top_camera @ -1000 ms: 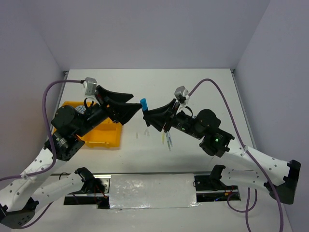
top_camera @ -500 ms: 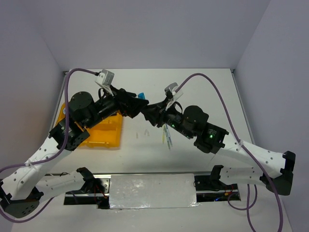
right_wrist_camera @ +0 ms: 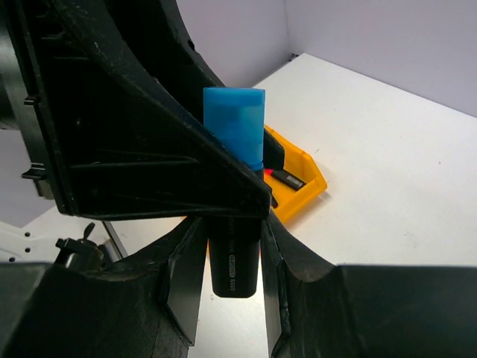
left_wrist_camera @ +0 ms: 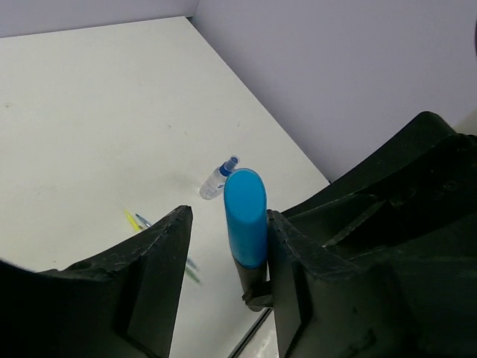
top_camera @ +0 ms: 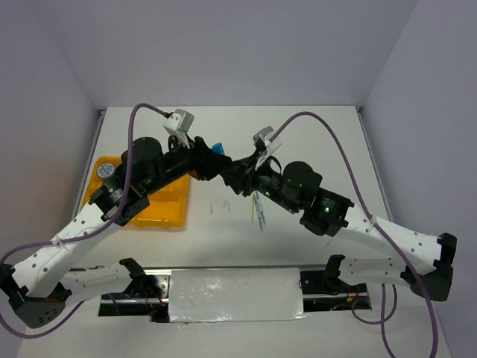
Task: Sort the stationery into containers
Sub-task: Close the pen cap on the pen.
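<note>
**Container.** One yellow-orange divided tray (top_camera: 168,212) lies on the table (top_camera: 320,138) at the left side. The left arm crosses over it and hides most of its compartments.

**Contents seen.**
- A round blue-and-white tin (top_camera: 106,170) sits in the far-left corner compartment.
- The right wrist view shows a dark marker with a reddish end (right_wrist_camera: 285,177) lying inside the tray near a corner. Which compartment cannot be told.
- The other compartments are too covered to report on.

**Item in hand.** The blue-capped marker (left_wrist_camera: 245,216) is outside the tray, raised above the table to the tray's right and standing roughly upright, cap upward.

**Claws.**
- The right claw (right_wrist_camera: 231,261) is clamped on the marker's black barrel, a finger on each side.
- The left claw (top_camera: 211,162) straddles the blue cap, jaws partly apart. One finger is against the cap and a clear gap shows at the other, so there is no full grip.

**Loose on the table, all outside the tray.**
- A small blue-capped bottle (left_wrist_camera: 216,179) lies on its side.
- A cluster of thin pale pens (top_camera: 258,212) lies right of the tray, beneath the right arm.
- Tiny pale pieces (top_camera: 212,207) lie between the tray and the pens. They are too small to identify.
</note>
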Robot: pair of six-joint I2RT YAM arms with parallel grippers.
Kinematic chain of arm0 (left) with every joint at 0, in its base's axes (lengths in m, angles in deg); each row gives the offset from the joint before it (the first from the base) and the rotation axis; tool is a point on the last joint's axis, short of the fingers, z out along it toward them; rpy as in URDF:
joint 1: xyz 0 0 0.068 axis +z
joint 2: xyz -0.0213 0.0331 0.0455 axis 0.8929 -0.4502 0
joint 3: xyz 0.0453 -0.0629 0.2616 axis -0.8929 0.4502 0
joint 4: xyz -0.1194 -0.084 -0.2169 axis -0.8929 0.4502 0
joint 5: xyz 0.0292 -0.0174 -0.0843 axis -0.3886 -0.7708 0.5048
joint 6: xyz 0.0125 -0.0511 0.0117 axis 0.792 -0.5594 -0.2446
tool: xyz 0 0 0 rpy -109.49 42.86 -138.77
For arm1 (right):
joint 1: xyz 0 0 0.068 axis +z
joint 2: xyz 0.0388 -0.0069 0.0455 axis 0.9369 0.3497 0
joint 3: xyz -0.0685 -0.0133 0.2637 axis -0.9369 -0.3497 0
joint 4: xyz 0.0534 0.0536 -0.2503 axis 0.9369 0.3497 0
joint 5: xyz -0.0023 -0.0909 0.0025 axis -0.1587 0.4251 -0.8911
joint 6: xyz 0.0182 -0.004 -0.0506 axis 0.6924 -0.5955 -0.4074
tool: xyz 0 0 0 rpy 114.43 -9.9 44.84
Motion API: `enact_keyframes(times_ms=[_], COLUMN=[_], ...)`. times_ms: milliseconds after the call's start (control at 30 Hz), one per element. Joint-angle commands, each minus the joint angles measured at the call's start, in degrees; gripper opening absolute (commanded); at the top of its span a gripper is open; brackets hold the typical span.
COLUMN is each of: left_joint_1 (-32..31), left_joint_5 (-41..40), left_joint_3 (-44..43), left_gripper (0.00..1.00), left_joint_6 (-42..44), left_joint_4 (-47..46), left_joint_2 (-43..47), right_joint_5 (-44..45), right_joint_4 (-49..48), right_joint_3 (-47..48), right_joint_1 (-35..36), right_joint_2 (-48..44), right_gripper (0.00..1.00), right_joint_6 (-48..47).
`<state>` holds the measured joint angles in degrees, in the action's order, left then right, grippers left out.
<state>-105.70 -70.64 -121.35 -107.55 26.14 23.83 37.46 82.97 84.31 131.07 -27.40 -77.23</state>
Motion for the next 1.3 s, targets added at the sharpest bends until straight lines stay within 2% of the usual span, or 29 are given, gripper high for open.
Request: enact_keyframes(times_ms=[0, 67, 100, 167, 200, 233, 300, 400, 433, 500, 533, 600, 633, 667, 767, 967, 1033, 1067, 1133, 1167, 1233, 1267], left_joint_1=[-0.70, -0.96, -1.13, -1.57, -1.75, -1.84, -2.37, -2.54, -2.54, -2.63, -2.63, -2.72, -2.72, -2.72, -2.81, -2.89, -2.89, -2.89, -2.98, -2.98, -3.24, -3.25], left_joint_5=[2.89, 4.74, 5.53, 6.59, 7.12, 8.34, 9.75, 12.30, 13.01, 16.69, 18.88, 26.35, 28.72, 32.14, 34.89, 35.51, 35.07, 35.07, 34.98, 34.64, 33.41, 32.71], left_joint_3=[-1.03, -1.38, -1.56, -2.09, -2.26, -2.44, -2.44, -1.30, -0.95, -0.95, -0.60, 1.33, 2.21, 3.87, 5.55, 6.08, 6.43, 6.52, 6.17, 5.91, 5.38, 5.21], left_gripper=[0.55, 0.45, 0.32, 0.20, 0.09, 0.04, 0.00, 0.00, 0.00, 0.00, 0.00, 0.00, 0.00, 0.00, 0.00, 0.00, 0.00, 0.00, 0.00, 0.00, 0.00, 0.03], left_joint_6=[0.79, 0.88, 0.70, 0.87, 1.22, 1.58, 2.80, 4.82, 5.18, 6.58, 7.11, 7.99, 8.08, 7.65, 7.03, 5.63, 5.18, 4.92, 5.01, 5.36, 6.32, 6.50], left_joint_4=[-2.32, -2.76, -2.76, -2.94, -3.11, -3.46, -4.16, -6.44, -7.23, -8.21, -8.91, -13.55, -15.40, -18.55, -21.21, -23.23, -24.47, -24.82, -24.56, -24.21, -22.63, -22.28], left_joint_2=[-0.14, -0.76, -1.02, -1.46, -1.46, -1.55, -1.20, 0.03, 0.38, 0.82, 1.00, 2.40, 3.62, 4.24, 5.92, 5.83, 5.75, 5.74, 5.31, 5.13, 4.78, 4.78], right_joint_5=[-0.52, -0.17, -0.08, -0.08, 0.09, 0.18, 0.01, -0.52, -2.18, -6.56, -14.07, -23.42, -30.86, -33.89, -40.85, -45.69, -45.70, -45.70, -45.70, -45.79, -45.79, -45.61], right_joint_4=[-0.77, -0.32, -0.24, 0.11, 0.20, 0.29, 0.38, -0.85, -1.46, -2.25, -3.65, -4.89, -6.20, -6.91, -10.68, -14.73, -16.05, -16.67, -18.25, -18.69, -19.13, -19.13], right_joint_3=[3.65, 4.09, 4.26, 4.53, 4.53, 4.53, 4.09, 1.64, 0.85, -1.96, -2.93, -4.69, -5.39, -5.75, -7.24, -7.42, -7.95, -8.12, -8.74, -8.83, -8.74, -8.74], right_joint_1=[0.60, 0.51, 0.43, 0.43, 0.42, 0.51, 0.51, 0.25, 0.07, -2.11, -3.34, -7.20, -8.09, -8.71, -9.94, -10.65, -10.47, -10.56, -10.56, -10.56, -10.47, -10.65], right_joint_2=[0.37, 0.55, 0.64, 0.64, 0.55, 0.37, 0.02, -1.64, -2.34, -4.80, -5.60, -7.09, -7.45, -7.71, -9.55, -8.95, -8.16, -7.98, -7.80, -7.80, -7.89, -7.98], right_gripper=[0.13, 0.13, 0.13, 0.13, 0.13, 0.15, 0.19, 0.53, 0.73, 0.82, 0.88, 0.89, 0.89, 0.89, 0.88, 0.74, 0.65, 0.56, 0.46, 0.36, 0.27, 0.19], right_joint_6=[-0.79, -0.96, -1.05, -1.14, -1.14, -1.05, -0.88, 0.00, 0.53, 2.63, 3.60, 5.88, 6.59, 7.55, 9.14, 11.86, 12.65, 12.92, 13.62, 13.89, 14.06, 14.15])
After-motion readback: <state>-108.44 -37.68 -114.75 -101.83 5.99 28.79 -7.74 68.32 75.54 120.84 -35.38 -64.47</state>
